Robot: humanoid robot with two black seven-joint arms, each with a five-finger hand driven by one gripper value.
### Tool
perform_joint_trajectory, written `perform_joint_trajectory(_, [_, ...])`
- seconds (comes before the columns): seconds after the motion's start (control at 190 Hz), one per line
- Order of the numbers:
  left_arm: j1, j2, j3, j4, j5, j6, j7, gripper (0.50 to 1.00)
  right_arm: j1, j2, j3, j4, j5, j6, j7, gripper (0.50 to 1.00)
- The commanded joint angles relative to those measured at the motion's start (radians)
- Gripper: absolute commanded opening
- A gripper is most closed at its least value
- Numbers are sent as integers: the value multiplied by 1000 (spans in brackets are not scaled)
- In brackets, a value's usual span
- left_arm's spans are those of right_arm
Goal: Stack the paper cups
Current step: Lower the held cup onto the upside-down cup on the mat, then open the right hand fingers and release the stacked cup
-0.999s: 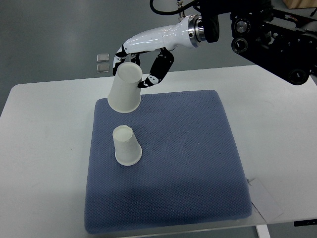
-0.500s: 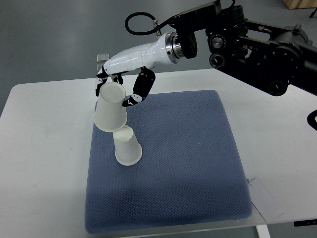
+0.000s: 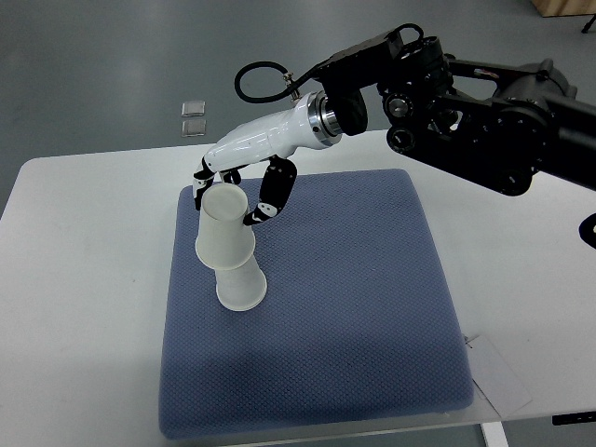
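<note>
My right hand (image 3: 233,191) reaches in from the upper right and is shut on an upside-down white paper cup (image 3: 223,228), gripping it near its closed top. That cup sits over the top of a second upside-down white paper cup (image 3: 240,285), which stands on the blue mat (image 3: 354,307). Only the lower cup's wide rim end shows below the held cup. The held cup leans slightly to the left. My left arm is out of the picture.
The blue mat lies on a white table (image 3: 74,298). Two small clear squares (image 3: 194,116) lie on the grey floor beyond the table. A white paper tag (image 3: 498,372) lies by the mat's lower right corner. The black right arm (image 3: 484,102) spans the upper right.
My right hand carried the held cup down and toward the standing cup, first beside its upper left, now lowered over its top.
</note>
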Motion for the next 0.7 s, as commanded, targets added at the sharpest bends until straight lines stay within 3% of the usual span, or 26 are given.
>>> perform_joint_trajectory(0.0, [0, 0, 0, 0, 0, -1, 0, 1000, -2, 0, -5, 0, 0, 0, 0, 629])
perform_joint_trajectory(0.363, [0, 0, 0, 0, 0, -1, 0, 1000, -18, 1, -21, -1, -5, 0, -1, 648])
perform_joint_trajectory(0.579, [0, 0, -1, 0, 0, 1, 0, 1000, -33, 3, -19, -1, -5, 0, -33, 829])
perform_joint_trajectory(0.694, [0, 0, -1, 0, 0, -1, 0, 1000, -31, 1, -19, -3, -5, 0, -33, 862])
